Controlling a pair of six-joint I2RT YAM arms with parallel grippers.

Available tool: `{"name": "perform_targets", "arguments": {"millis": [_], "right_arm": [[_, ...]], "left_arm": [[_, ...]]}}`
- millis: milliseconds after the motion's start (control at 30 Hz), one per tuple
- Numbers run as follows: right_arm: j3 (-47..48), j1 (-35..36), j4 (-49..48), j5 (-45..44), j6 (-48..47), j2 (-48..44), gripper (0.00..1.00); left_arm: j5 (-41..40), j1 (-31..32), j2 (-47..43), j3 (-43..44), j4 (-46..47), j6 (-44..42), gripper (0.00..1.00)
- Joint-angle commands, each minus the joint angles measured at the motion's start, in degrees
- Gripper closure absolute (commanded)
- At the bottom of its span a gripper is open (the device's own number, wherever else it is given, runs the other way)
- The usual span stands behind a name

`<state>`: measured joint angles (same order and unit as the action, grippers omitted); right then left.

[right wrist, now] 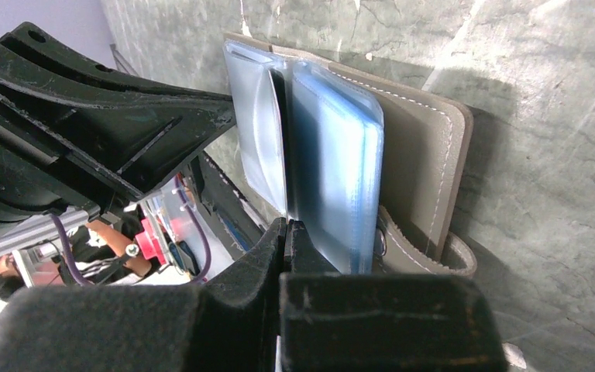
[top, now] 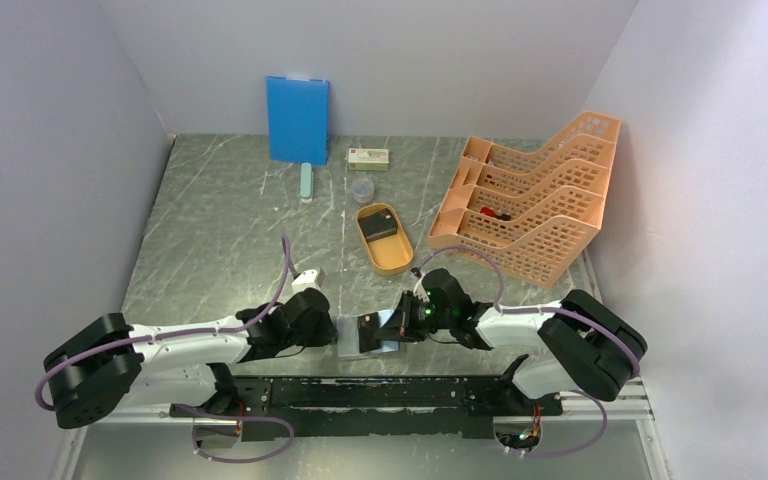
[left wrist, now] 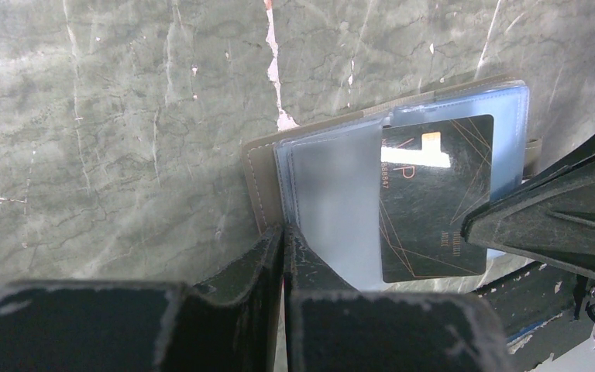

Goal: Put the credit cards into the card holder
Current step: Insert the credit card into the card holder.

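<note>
The card holder (top: 352, 335) lies open on the table near the front edge, between my two grippers. In the left wrist view its taupe cover (left wrist: 257, 182) and clear bluish sleeves (left wrist: 333, 194) show, with a black credit card (left wrist: 434, 201) lying partly in a sleeve. My left gripper (left wrist: 285, 232) is shut on the holder's near edge, at its left side (top: 328, 335). My right gripper (right wrist: 284, 229) is shut on the card, seen edge-on (right wrist: 279, 124) between the sleeves (right wrist: 333, 163). It sits at the holder's right side (top: 402, 325). More dark cards (top: 380, 226) lie in the orange oval tray (top: 392, 262).
A blue board (top: 298, 120) leans on the back wall. A white-and-green box (top: 369, 157), a small clear cup (top: 362, 189) and a pale bar (top: 306, 182) lie behind the tray. An orange file rack (top: 535, 200) stands at right. A small white object (top: 306, 281) sits by my left arm.
</note>
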<state>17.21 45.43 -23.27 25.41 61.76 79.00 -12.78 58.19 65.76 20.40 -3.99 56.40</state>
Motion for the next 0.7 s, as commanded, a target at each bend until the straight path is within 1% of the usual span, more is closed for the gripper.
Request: {"name": "perform_targets", "arguments": {"millis": [0,167,267,500,667], "right_arm": [[-0.19,-0.41,1.73,0.41,-0.72,0.66,1.00],[0.77,-1.95,7.46,-1.82,-3.12,-2.11,1.00],[0.90,-3.50,9.59,-1.42,-4.55,-3.67,1.00],[0.41,-3.95,6.11,1.37,-3.91,-3.09,1.00],[0.19,-3.97,4.42,1.71,-3.57,-3.84,1.00]], "left_arm": [[-1.42,-0.33,1.95,-2.39,-3.68,-0.37,0.89],[-1.76,-0.28,1.93,-2.13,-4.42,-0.58,0.89],[-1.88,-0.36,1.66,-2.34,-4.39,-0.59,0.89],[-1.41,-0.30,2.57,-2.07,-3.92,-0.64,0.90],[-1.64,-0.34,2.36,-1.73,-4.42,-0.77,0.90]]}}
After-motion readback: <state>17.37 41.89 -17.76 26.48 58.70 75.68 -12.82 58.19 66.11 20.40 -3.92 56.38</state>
